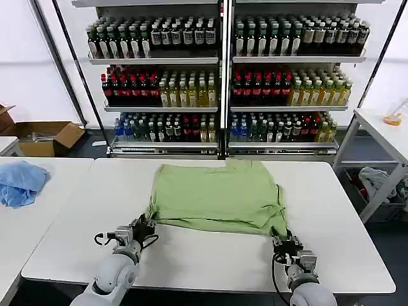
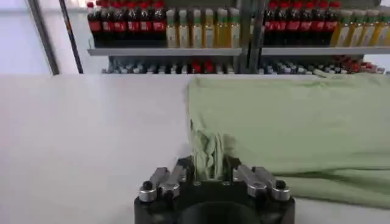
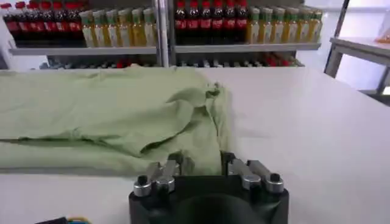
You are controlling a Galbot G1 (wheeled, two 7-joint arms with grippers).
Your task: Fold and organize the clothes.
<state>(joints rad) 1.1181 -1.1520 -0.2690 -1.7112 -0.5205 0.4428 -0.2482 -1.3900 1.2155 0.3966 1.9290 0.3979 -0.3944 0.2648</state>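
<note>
The clothes, one light green shirt (image 1: 217, 194), lie folded into a rough rectangle on the white table (image 1: 210, 261). No collar, buttons or print can be seen. My left gripper (image 1: 145, 226) is at the shirt's near left corner, shut on a bunched-up tuft of green cloth (image 2: 210, 152) that stands up between its fingers. My right gripper (image 1: 284, 242) is at the near right corner, where the shirt's edge (image 3: 204, 152) runs in between its fingers; it is shut on that corner. The rest of the shirt (image 3: 103, 115) lies flat with a few wrinkles.
A light blue cloth (image 1: 19, 182) lies crumpled on the table to the left. Shelves of bottles (image 1: 223, 83) stand behind the table. A cardboard box (image 1: 44, 137) is on the floor at the far left. A grey-white cloth (image 1: 376, 182) sits beside the table on the right.
</note>
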